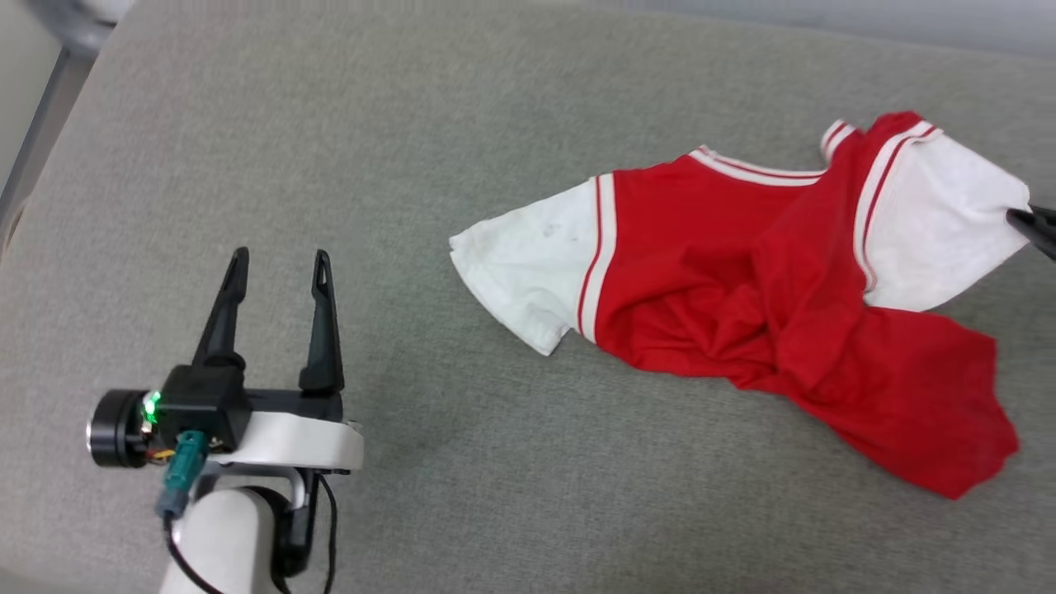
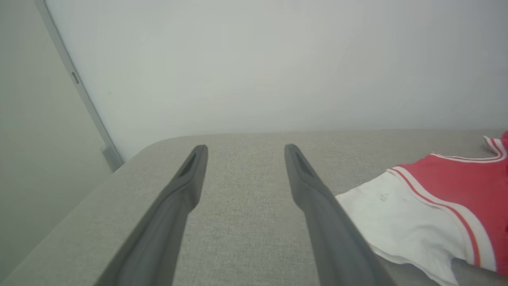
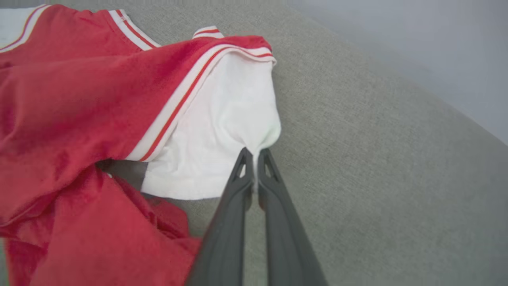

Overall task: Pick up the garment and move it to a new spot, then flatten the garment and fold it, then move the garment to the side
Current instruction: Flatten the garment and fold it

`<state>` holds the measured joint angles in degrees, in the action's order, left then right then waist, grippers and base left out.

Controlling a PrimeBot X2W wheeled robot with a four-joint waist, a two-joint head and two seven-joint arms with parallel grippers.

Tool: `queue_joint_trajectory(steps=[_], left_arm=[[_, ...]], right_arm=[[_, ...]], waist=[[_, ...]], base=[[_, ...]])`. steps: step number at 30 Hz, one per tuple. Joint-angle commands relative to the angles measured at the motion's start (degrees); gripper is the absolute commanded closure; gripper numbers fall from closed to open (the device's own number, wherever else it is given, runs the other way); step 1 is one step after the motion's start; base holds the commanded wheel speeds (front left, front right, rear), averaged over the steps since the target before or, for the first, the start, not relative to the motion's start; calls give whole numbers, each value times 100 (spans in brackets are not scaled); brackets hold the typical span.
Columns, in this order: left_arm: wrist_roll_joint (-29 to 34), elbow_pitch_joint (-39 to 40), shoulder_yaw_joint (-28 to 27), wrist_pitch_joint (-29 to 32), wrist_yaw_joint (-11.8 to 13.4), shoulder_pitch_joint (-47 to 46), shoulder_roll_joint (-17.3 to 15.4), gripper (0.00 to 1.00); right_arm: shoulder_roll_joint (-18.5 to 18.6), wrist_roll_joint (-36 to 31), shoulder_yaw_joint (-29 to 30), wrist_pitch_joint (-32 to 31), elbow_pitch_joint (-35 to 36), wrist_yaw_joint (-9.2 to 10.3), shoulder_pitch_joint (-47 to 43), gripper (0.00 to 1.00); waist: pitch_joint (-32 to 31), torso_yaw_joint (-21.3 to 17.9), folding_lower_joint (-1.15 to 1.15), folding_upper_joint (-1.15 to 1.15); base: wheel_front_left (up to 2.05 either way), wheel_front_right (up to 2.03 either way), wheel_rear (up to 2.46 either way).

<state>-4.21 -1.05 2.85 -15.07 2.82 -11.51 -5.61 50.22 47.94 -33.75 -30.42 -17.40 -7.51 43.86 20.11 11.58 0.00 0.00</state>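
The garment [image 1: 726, 272] lies crumpled on the grey fabric worktop [image 1: 412, 124], its long axis running sleeve to sleeve across the robot's front. Nearest, the left gripper [image 1: 280, 257] is held empty with fingers spread, well apart from the nearer white sleeve [image 1: 528, 272]. Farther right, the far white sleeve [image 3: 222, 119] is pinched at its hem by the right gripper [image 3: 254, 153], so the lift is judged to fall to that arm.

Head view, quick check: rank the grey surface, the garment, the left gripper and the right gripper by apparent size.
1. grey surface
2. garment
3. left gripper, though nearer the camera
4. right gripper, cut off at the edge, so unsure
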Motion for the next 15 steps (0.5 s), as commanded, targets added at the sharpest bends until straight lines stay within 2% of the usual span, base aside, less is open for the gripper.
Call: queue_joint_trajectory(steps=[1,5,8,11,15], left_arm=[[-11,-20,-60,-15,-102,-109,-95,0],[-56,-296,-32,-15,-484,-381,-400,0],[-137,-578,36,220,-761,-786,-692,0],[-421,-769,204,802,-939,-1215,-964,0],[-1032,-975,618,1989,-1017,-1795,-1395,0]], right_arm=[[47,29,65,107,88,4,-190,100],[102,6,272,321,296,4,-548,100],[84,-61,415,408,460,4,-817,100],[39,-125,583,434,611,4,-1068,100],[-40,-235,806,441,759,4,-1363,100]], waist=[[-259,-234,0,0],[-459,-407,0,0],[-553,-536,0,0],[-589,-640,0,0],[-573,-776,0,0]], base=[[0,0,0],[0,0,0],[0,0,0],[0,0,0],[0,0,0]])
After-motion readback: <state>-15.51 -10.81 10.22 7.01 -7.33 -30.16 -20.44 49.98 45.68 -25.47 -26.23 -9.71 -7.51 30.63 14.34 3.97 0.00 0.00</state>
